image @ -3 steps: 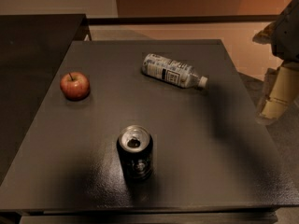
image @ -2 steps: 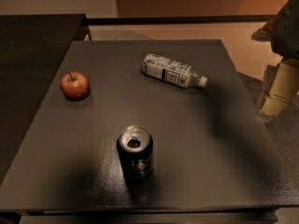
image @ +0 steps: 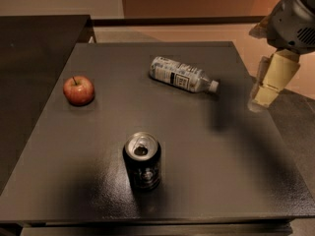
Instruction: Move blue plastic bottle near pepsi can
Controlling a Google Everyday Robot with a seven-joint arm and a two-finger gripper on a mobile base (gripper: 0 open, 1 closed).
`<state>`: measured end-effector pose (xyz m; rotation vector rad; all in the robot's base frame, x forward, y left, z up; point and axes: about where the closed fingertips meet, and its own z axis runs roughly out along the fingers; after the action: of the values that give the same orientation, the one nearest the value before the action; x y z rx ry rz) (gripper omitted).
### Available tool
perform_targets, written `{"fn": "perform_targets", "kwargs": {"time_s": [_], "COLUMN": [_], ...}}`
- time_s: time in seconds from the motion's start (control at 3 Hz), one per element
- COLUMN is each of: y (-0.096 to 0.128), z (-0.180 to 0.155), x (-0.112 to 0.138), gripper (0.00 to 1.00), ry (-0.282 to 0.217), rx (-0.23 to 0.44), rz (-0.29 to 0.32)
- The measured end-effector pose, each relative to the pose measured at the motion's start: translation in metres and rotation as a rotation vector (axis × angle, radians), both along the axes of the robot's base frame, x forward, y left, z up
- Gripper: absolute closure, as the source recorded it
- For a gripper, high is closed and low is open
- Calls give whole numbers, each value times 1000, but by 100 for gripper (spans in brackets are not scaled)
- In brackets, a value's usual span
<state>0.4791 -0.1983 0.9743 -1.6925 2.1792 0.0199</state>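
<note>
Blue plastic bottle (image: 182, 75) lying flat, apart from pepsi can (image: 142, 160); gripper (image: 268, 85) at right, empty, opening unclear.

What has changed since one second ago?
Only the gripper moved: it shifted slightly left and up in the picture, toward the right edge of the dark table. The clear bluish plastic bottle, the dark pepsi can and the red apple stayed put.

An indoor space, likely a lab or office, is showing: a dark matte worktop (image: 221, 176) is standing on tan flooring (image: 197, 33) beside a second dark counter (image: 34, 48), a robot's claw (image: 267, 88) hanging just past the worktop's right edge.
</note>
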Motion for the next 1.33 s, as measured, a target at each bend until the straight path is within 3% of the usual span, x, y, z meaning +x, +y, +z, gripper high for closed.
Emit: {"fn": "perform_targets", "kwargs": {"time_s": [0.67, 1.33], "y": [23, 44], "z": [-17, -50], "x": [55, 94], "gripper": [0, 0], "ry": [-57, -46], "rx": [51, 70], "rz": [-11, -35]}}
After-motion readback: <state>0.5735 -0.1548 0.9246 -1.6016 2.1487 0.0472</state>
